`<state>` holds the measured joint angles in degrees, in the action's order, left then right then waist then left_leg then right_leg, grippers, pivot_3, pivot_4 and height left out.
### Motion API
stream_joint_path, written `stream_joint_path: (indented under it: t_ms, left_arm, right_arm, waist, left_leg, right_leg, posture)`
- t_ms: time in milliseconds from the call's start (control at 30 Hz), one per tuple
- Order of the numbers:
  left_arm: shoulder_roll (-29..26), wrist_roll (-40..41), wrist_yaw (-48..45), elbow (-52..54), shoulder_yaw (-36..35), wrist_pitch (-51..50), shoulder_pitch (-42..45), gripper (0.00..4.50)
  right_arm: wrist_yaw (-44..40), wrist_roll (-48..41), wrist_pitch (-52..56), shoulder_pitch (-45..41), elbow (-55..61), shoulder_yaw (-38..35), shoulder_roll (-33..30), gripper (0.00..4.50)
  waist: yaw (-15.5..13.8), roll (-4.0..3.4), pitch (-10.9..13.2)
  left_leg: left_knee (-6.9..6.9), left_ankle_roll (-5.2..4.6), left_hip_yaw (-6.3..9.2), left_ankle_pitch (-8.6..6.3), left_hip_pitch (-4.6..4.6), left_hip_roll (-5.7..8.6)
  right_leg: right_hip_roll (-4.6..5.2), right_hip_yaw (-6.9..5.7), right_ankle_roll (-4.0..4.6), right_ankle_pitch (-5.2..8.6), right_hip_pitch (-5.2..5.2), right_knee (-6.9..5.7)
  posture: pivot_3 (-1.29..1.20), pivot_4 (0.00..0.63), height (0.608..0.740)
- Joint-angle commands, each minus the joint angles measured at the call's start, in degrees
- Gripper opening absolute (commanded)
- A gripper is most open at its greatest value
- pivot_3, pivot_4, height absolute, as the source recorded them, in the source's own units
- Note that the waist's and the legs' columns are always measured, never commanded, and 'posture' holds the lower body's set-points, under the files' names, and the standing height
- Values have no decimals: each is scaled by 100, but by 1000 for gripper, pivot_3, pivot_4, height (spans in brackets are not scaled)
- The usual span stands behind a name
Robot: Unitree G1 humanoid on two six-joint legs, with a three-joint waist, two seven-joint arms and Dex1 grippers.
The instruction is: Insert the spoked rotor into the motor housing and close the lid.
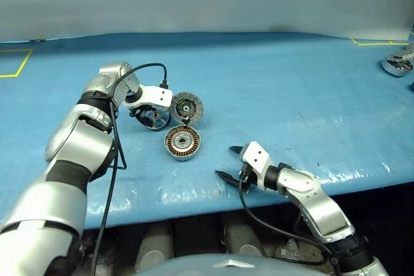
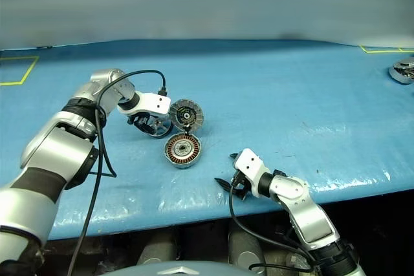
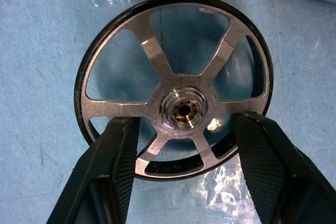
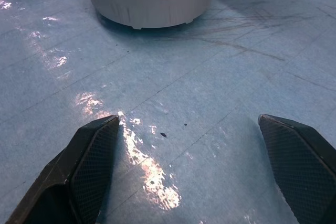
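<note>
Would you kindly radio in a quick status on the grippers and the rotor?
Left gripper open, straddling the spoked rotor flat on the blue mat. Right gripper open, empty, facing motor housing. Lid open. Nothing in the way.

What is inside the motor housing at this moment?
The motor housing lies open on the blue table. Inside it are a ring of copper-brown windings and a silver centre. No rotor is in it. What lies below the windings cannot be seen. Its lid stands tilted up behind it.
</note>
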<state>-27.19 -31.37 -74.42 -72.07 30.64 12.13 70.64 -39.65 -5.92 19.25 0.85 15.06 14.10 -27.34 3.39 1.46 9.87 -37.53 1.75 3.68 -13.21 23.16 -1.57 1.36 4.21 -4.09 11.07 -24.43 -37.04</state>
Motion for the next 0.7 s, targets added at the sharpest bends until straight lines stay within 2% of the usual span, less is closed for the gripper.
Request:
stream_joint_path:
  t_ms: [33, 100, 200, 233, 500, 600, 700]
  left_arm:
    - [-65, -96, 77, 9, 58, 24, -27, 2910]
    - [-64, -129, 256, -8, 76, -6, -42, 2531]
    - [-73, -194, 333, -11, 107, 16, -70, 1660]
    - [-79, -214, 354, -4, 111, 49, -88, 1539]
    - [-142, -44, 567, 82, -85, 321, -232, 1512]
    - [-191, 457, 732, 253, -574, 440, -426, 1512]
    - [-489, 757, 501, 572, -811, 763, -894, 1512]
  right_arm:
    - [27, -66, -27, 9, 266, -95, -3, 4500]
    - [26, -67, -25, 5, 264, -94, -1, 4500]
    - [30, -63, -24, -5, 265, -93, 2, 4500]
    - [32, -61, -24, -8, 265, -92, 4, 4500]
    - [53, -53, -24, -56, 245, -76, 39, 4500]
    - [107, -55, -58, -28, 225, -105, 79, 4500]
    - [209, -81, -92, 34, 202, -224, 111, 4500]
  waist:
    - [2, 0, 0]
    - [3, 0, 0]
    - [-2, -1, -2]
    - [-1, -2, -3]
    - [5, -2, -3]
    - [3, -3, -3]
    - [-1, -4, -4]
  left_leg:
    - [-1, 0, 0, 0, 0, 0]
    - [-4, 0, 0, 0, 0, 0]
    - [-8, 0, 0, 0, 0, 0]
    - [-8, 0, 0, 0, -6, 0]
    - [-23, 0, -1, 0, -48, 0]
    - [-26, -1, -1, 0, -57, 0]
    - [-27, -1, 0, 0, -57, 0]
  right_leg:
    - [0, 0, 0, 0, 0, 0]
    - [0, 1, -1, -1, 1, -1]
    - [0, 0, -2, -2, 1, -4]
    - [0, 1, -2, -1, 9, -3]
    - [0, 3, 22, 13, 50, -11]
    - [0, 4, 22, 13, 59, -10]
    - [0, 3, 21, 12, 59, -11]
  posture:
    - [0, 150, 740]
    - [0, 150, 740]
    - [0, 150, 740]
    - [0, 150, 740]
    - [0, 150, 740]
    - [0, 150, 740]
    - [0, 150, 740]
